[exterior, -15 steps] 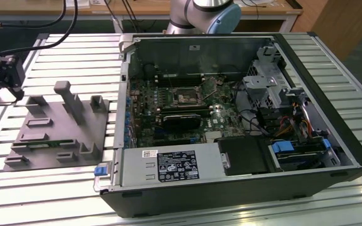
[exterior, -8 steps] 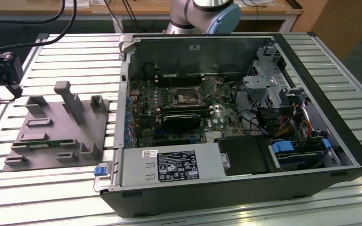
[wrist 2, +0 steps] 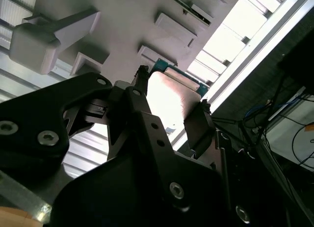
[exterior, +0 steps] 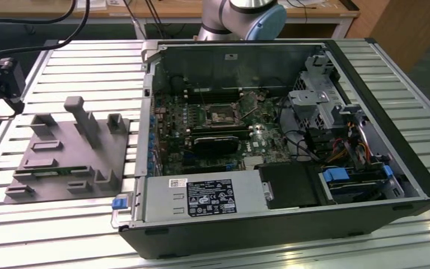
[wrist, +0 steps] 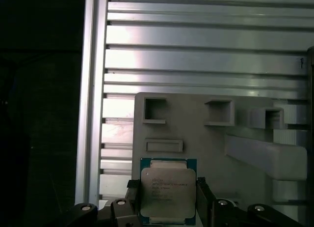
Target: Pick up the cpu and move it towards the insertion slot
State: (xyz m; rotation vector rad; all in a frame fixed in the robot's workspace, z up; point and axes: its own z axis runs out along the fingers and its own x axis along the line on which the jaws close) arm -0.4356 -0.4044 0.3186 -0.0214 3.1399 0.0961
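Now the silver-topped, teal-rimmed cpu [wrist: 168, 190] sits between the fingers [wrist: 202, 200].

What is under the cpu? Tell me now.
The gripper clamps the cpu in its jaws over the grey fixture, whose recessed pockets show beyond the chip's edges. The fixture surface directly beneath is covered by the chip, but there is a gap between them.

The cpu [wrist: 168, 187] is a flat square chip with a silver-white metal top bearing faint print and a green board rim. The gripper [wrist: 167, 193] clamps it on two opposite edges, metal top facing the first wrist view. In the exterior view, the insertion slot [exterior: 221, 116], a dark square socket, lies between 2 and 3 o'clock from the grey fixture [exterior: 65, 147].
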